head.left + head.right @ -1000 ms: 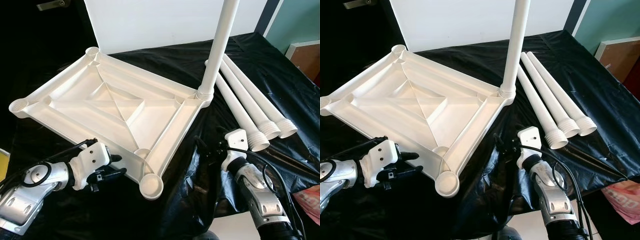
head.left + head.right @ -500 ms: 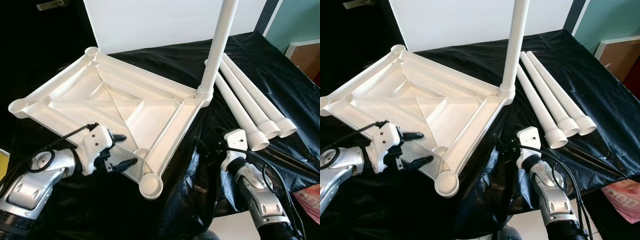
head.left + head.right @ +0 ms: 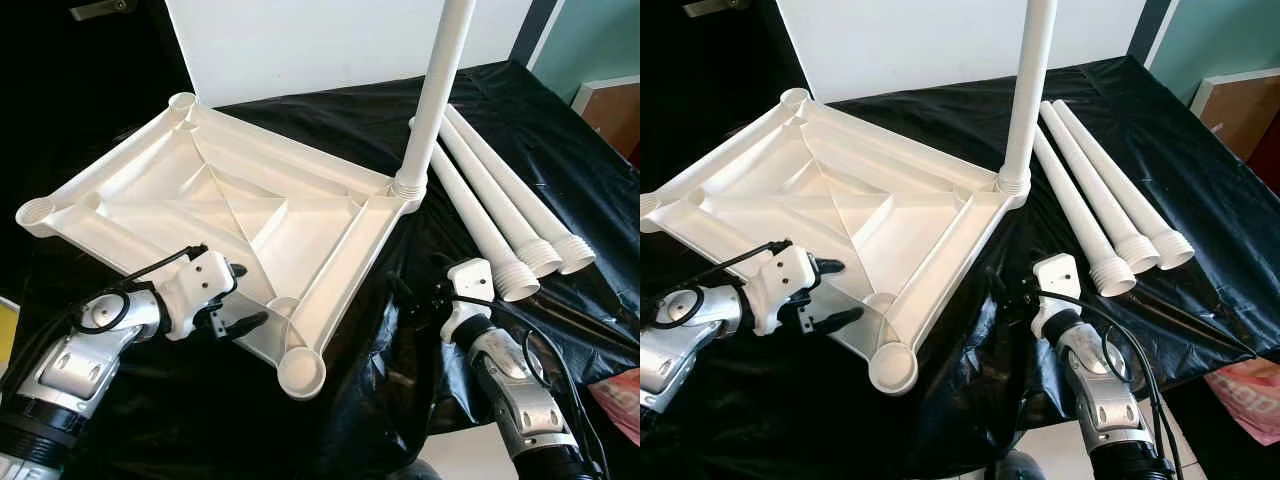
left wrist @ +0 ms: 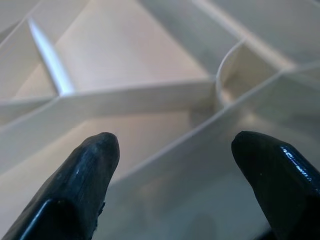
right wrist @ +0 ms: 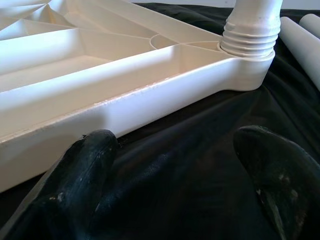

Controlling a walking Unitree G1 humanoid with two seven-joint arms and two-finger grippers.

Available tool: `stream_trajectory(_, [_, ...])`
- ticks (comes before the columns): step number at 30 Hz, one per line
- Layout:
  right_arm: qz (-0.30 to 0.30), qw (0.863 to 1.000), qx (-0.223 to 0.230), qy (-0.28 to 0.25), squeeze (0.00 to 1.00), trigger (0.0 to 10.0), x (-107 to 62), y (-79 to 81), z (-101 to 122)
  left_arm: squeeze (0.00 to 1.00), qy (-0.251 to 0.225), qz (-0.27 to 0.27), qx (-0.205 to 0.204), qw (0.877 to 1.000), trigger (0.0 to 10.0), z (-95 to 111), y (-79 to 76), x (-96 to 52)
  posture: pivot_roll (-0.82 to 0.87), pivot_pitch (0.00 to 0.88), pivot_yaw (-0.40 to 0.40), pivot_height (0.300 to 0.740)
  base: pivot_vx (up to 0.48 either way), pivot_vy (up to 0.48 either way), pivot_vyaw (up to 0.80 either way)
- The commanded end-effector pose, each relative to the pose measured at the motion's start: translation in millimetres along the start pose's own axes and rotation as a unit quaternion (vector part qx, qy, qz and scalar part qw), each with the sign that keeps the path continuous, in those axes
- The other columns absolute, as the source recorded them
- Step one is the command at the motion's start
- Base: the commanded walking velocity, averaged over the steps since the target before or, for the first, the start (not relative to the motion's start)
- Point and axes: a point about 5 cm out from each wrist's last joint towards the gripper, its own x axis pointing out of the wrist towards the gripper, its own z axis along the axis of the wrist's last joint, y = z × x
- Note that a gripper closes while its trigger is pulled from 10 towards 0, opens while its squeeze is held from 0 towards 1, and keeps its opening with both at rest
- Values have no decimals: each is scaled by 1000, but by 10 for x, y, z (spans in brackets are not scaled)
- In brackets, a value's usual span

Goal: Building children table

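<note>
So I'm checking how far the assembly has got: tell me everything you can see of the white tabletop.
The white tabletop looks like moulded plastic and lies upside down on the black sheet, ribbed underside up, with diagonal ribs crossing at the middle. Each corner has a round socket; one upright leg stands in the right corner socket, the other three are empty. The left gripper, jaws open, sits at its near edge, one finger over it and one below.
</note>
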Motion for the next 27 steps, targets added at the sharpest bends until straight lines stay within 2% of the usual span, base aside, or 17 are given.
stream_trajectory(1, [-5,1000,5,4,0,10000,-25,-11,-17,0,7,-36,-1,999,10000,-47,-5,-32,5,158,23,740,0,0,0])
stream_trajectory(2, [-5,1000,5,4,0,10000,-21,-12,-15,0,16,-20,-1,1000,10000,-77,82,-33,6,158,24,740,0,0,0])
stream_trajectory(6, [-4,1000,4,4,0,10000,-12,-5,-10,0,43,3,8,999,10000,-126,191,33,5,158,25,740,0,0,0])
stream_trajectory(10, [-3,1000,4,3,0,10000,-8,1,-7,0,56,8,23,998,10000,-142,228,103,7,159,25,740,0,0,0])
stream_trajectory(13, [-1,1000,4,4,0,10000,-9,16,-7,0,51,3,-2,999,10000,-108,277,233,8,162,24,740,0,0,0])
stream_trajectory(19, [2,1000,3,6,0,10000,-23,26,-7,0,80,-79,0,994,10000,-148,249,327,4,169,32,740,0,0,0])
stream_trajectory(20, [1,1000,1,6,0,10000,-34,17,-6,0,92,-95,-14,991,10000,-166,286,371,-1,169,38,740,0,0,0])
stream_trajectory(22, [0,1000,1,6,0,10000,-40,13,-6,0,97,-97,-22,990,10000,-169,305,392,-2,169,38,740,0,0,0])
stream_trajectory(23, [0,1000,1,6,0,10000,-40,13,-6,0,97,-97,-22,990,10000,-169,305,392,-2,169,38,740,0,0,0])
stream_trajectory(25, [-2,1000,0,7,0,10000,-45,14,-12,0,91,-150,-24,984,10000,-148,265,378,-3,165,44,740,0,0,0])
stream_trajectory(27, [-2,1000,-1,7,0,10000,-46,14,-13,0,92,-163,-24,982,10000,-138,263,371,-3,165,44,740,0,0,0])
